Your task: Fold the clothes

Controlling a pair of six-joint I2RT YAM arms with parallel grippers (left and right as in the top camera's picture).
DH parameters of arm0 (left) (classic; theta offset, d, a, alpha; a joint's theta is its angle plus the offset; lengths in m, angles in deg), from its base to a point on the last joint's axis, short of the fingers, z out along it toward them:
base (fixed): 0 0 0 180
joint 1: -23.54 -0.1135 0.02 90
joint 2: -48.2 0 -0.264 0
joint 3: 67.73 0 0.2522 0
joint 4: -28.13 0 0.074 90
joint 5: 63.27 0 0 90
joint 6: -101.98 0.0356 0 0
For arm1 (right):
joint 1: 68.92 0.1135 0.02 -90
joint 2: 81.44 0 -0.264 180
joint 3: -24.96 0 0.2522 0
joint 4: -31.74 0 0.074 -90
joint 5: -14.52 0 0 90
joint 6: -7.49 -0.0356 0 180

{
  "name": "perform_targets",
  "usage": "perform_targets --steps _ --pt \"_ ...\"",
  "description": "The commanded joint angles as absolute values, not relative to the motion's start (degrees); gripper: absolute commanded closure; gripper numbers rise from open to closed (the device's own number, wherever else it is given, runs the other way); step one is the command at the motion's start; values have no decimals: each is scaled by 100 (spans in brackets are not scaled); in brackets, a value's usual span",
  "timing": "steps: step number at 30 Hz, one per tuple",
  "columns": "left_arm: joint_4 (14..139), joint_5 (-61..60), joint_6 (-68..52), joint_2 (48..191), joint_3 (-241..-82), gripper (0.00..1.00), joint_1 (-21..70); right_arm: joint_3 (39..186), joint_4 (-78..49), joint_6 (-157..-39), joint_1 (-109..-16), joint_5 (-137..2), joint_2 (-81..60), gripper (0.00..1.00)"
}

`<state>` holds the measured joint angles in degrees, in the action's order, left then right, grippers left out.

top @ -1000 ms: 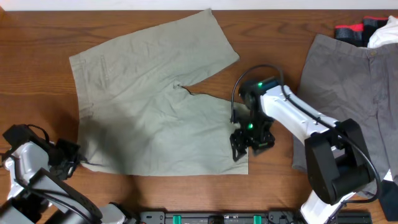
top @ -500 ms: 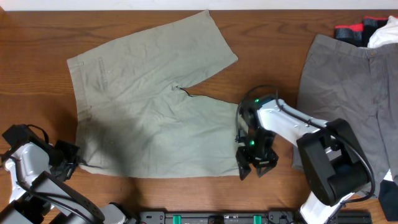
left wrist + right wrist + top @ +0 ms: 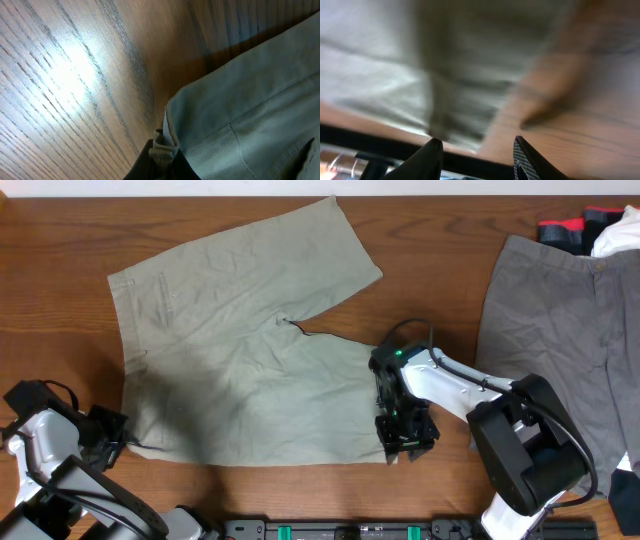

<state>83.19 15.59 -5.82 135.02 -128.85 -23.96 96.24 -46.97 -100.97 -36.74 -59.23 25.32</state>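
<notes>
Wooden table [image 3: 440,240] bears the khaki shorts [image 3: 240,350], spread flat. The right gripper [image 3: 405,432], fingers spread, has slid down to their near hem corner. The left gripper [image 3: 108,430] seems to pinch the waistband corner, so a fold looks ready to start.

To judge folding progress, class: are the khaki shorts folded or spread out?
Spread out. Overhead, the khaki shorts lie flat, both legs apart and the waistband showing, nothing doubled over.

Khaki-beige shorts [image 3: 240,350] spread flat mid-table, legs pointing right, grey shorts [image 3: 565,330] flat at right edge
</notes>
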Motion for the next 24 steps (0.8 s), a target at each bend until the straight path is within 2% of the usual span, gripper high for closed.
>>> perform_targets --steps 1,7,17,24 --pt "8347 1690 -589 13435 -12832 94 -2383 9602 -4660 -10479 -3643 -6327 2530 56" --pt "8363 1690 -589 13435 -12832 94 -2383 9602 -4472 -10608 -3626 -6539 2530 58" --pt "8411 1690 -589 13435 -12832 94 -2383 9602 -4194 -10014 -3309 -6318 2530 46" --pt "8439 1690 -589 13435 -12832 94 -2383 9602 -4183 -9939 -3047 -6349 2530 50"
